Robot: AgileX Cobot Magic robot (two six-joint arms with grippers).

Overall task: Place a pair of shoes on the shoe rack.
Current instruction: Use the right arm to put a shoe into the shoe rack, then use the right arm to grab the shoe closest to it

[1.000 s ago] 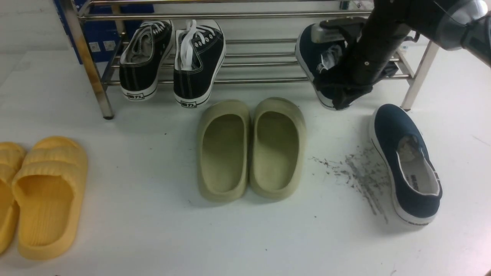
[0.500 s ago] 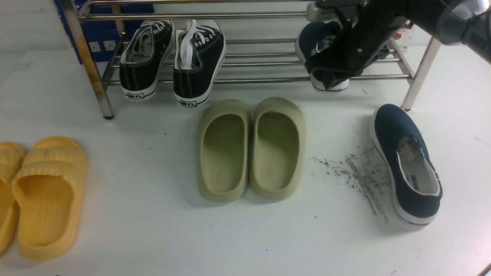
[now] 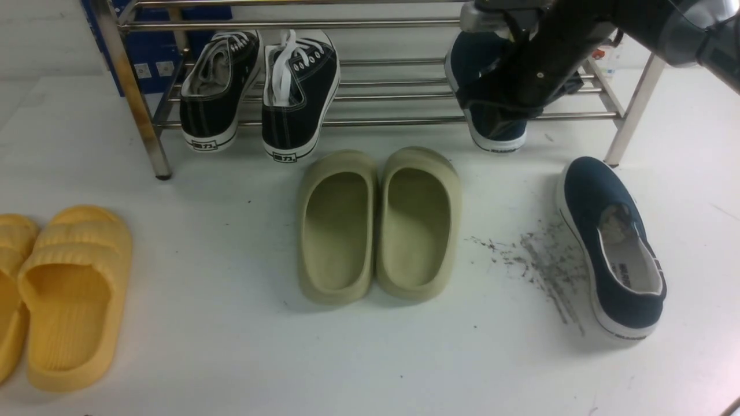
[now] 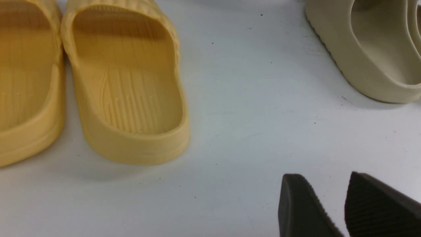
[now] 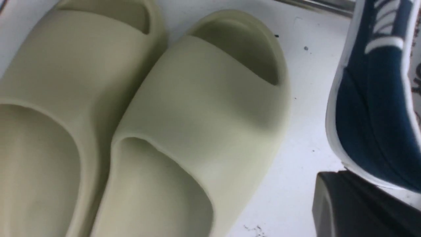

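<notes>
Your right gripper (image 3: 500, 107) is reaching in over the right end of the shoe rack (image 3: 393, 121) and is sitting right on the first navy slip-on (image 3: 497, 130). That shoe is lying across the lower bars with its toe pointing to the back and its white-soled heel hanging out over the front bar. In the right wrist view you are seeing only one dark finger, just beside that shoe's sole, so I cannot tell whether the pincer is clenching the shoe or standing loose around it. The second navy slip-on (image 3: 613, 248) is lying on the white table (image 3: 202, 346), out in front of the rack's right leg, with its toe pointing toward the rack and grey scuff marks (image 3: 537, 260) just to its left. Your left gripper (image 4: 325, 191) is hovering over the table near the yellow slides (image 4: 125, 98), its fingers parted and nothing between them. The black lace-up sneakers (image 3: 298, 92) are occupying the rack's left part, and the olive slides (image 3: 338, 231) are sitting side by side on the table in front of the rack's middle.
</notes>
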